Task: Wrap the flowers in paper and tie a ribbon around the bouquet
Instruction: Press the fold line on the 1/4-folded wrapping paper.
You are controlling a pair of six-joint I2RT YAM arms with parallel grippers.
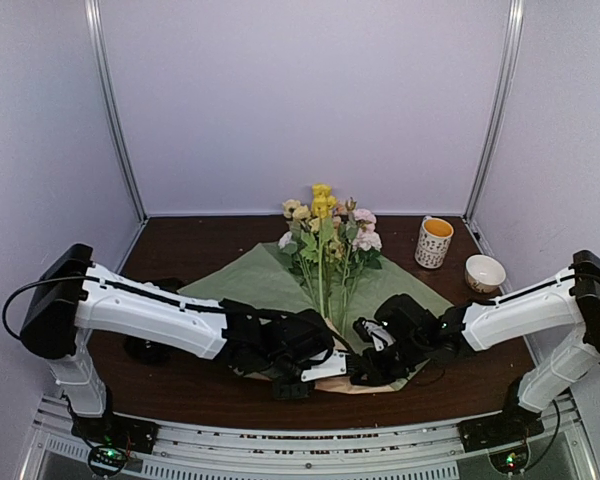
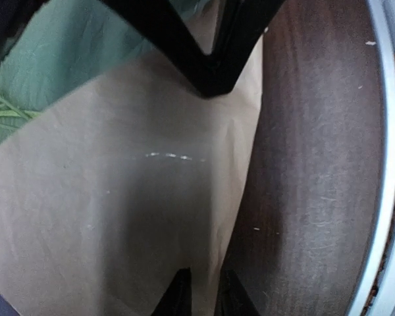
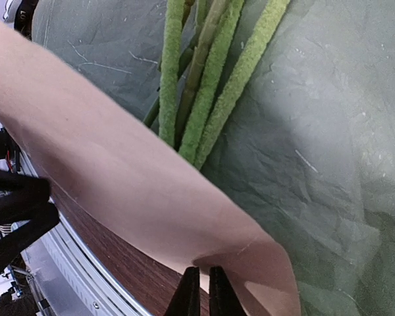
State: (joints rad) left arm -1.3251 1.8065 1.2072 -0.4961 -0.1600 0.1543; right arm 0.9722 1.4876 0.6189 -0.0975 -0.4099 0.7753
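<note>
Both the left gripper (image 2: 206, 294) and right gripper (image 3: 203, 289) pinch the paper (image 3: 118, 171), hiding stem ends of the flowers (image 1: 325, 225).

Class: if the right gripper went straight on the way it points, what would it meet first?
The paper: the right gripper is pinching its turned-up tan fold. Behind that fold, probably the flowers' green stems.

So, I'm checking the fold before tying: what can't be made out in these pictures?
The ribbon: not recognisable in any view.
Stem ends of the flowers: right wrist, under the paper flap.
Grip of the left tool: left wrist, fingertips cut by bottom edge.
</note>
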